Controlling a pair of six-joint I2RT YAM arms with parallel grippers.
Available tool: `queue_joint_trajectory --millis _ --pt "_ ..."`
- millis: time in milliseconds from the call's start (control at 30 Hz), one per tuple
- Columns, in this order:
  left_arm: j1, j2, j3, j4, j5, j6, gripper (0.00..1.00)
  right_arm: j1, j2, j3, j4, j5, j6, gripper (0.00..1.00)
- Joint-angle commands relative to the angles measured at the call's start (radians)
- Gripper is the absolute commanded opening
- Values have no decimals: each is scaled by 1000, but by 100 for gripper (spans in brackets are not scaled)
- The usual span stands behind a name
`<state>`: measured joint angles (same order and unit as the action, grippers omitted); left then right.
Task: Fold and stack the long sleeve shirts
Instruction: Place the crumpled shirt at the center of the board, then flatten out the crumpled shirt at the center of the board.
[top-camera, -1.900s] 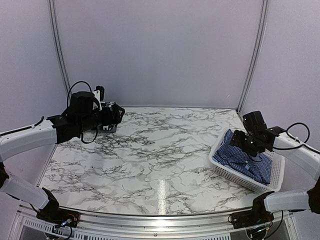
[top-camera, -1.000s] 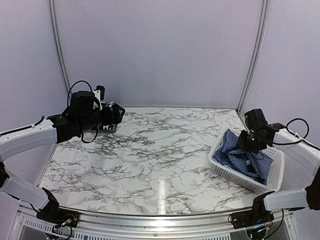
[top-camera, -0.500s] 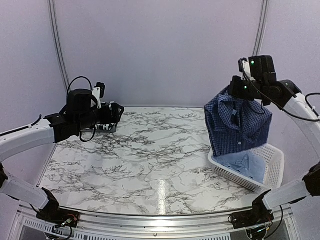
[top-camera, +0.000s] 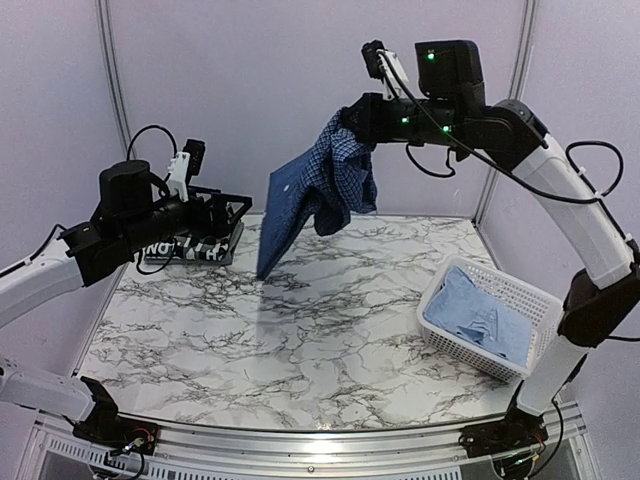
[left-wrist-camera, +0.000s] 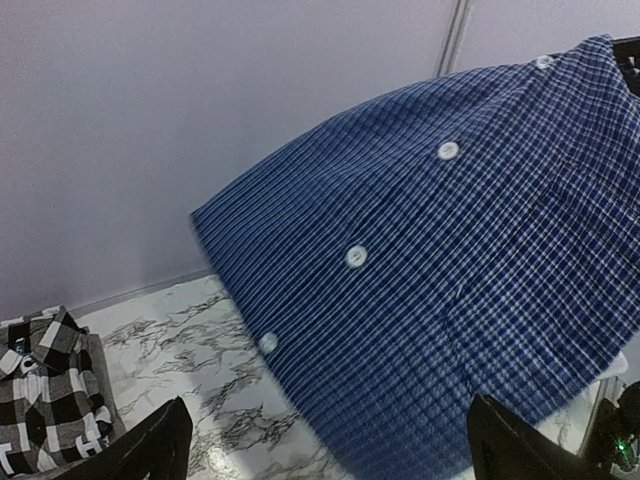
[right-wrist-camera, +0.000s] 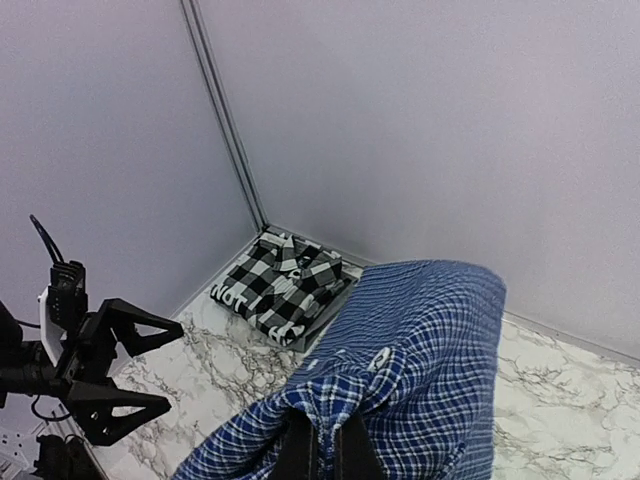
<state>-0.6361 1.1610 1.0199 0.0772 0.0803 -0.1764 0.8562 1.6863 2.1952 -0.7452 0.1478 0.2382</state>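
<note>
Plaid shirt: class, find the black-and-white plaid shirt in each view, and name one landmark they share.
Top external: plaid shirt, far left of the table, partly behind the left gripper.
Left wrist: plaid shirt, bottom-left corner.
Right wrist: plaid shirt, left of centre.
Shared landmark: dark blue shirt hanging from the right gripper.

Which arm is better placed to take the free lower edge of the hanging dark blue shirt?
Left: the left gripper, open, faces the dark blue shirt; the right gripper holds it up.

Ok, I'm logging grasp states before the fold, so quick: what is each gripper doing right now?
Left gripper: open, holding nothing.
Right gripper: shut on the dark blue checked shirt, which hangs above the table.
</note>
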Motion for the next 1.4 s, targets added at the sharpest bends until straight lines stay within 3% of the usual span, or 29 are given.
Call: queue_joint_trajectory --millis 0,100,200,367,467,567,633,733,967,1167,1367 --pt "-12 -50 9 24 205 20 99 27 47 83 -2 19 12 0" --pt "-14 -63 6 -8 236 12 99 29 70 80 -1 -9 69 0" --pt "-10 -81 -14 -31 143 -18 99 29 116 55 10 -16 108 0" --pt "8 -25 -13 -67 96 -64 99 -1 310 37 29 -76 126 2" --pt "10 43 -23 -67 119 -91 98 -48 392 16 41 -116 124 22" --pt "8 123 -33 -59 159 -130 96 -68 375 -70 68 -117 111 57" --pt "0 162 -48 -36 192 -160 96 -78 312 -165 97 -96 106 69" --pt "-46 212 -55 -9 193 -189 96 -111 204 -362 160 -70 114 79" --pt "-229 345 44 -37 57 -240 94 -200 49 -688 227 -33 160 79" --pt "-403 545 265 -248 -220 -246 92 -246 -12 -837 251 -24 189 76" --pt "-495 750 517 -480 -410 -243 92 -275 -55 -919 277 -35 183 76"
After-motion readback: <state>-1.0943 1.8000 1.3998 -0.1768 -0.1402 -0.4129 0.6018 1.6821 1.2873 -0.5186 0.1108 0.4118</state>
